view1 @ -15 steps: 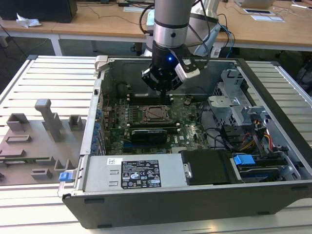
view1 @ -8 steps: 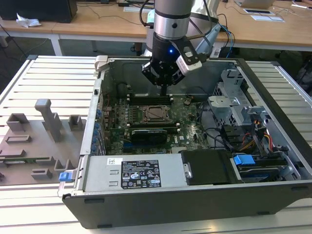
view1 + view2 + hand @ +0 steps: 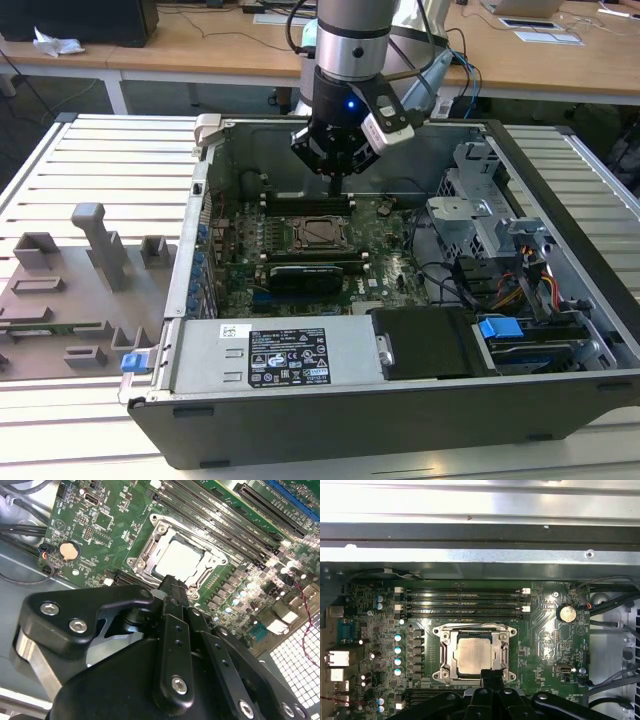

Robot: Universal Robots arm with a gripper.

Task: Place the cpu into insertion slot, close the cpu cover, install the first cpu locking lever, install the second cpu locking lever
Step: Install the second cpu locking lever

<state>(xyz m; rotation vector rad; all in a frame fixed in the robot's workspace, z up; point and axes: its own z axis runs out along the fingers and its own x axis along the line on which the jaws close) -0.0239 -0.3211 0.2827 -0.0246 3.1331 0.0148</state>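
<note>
Both wrist views look down on the green motherboard with the cpu already lying flat in the insertion slot, its silvery top showing through the window of the cpu cover, which appears to be folded down around it. The gripper hangs just above the near edge of that socket, its black fingers pressed together into one narrow tip and pinching nothing. From the exterior view the gripper stands inside the open computer case, above the memory slots and a little behind the socket. I cannot make out with any confidence where the thin locking levers lie or whether either is already hooked. By my judgement the chief risk is the narrow tip coming down slightly off its mark: it could land on the bare chip top or on the frame instead of a lever, and press the chip unevenly against the contacts below. A wire lever under spring load could also slip off the smooth fingertip and snap back, or miss its retaining tab and leave the cover only half clamped. The memory slots and small capacitors beside the socket stand near enough that a sideways sweep might strike them
</note>
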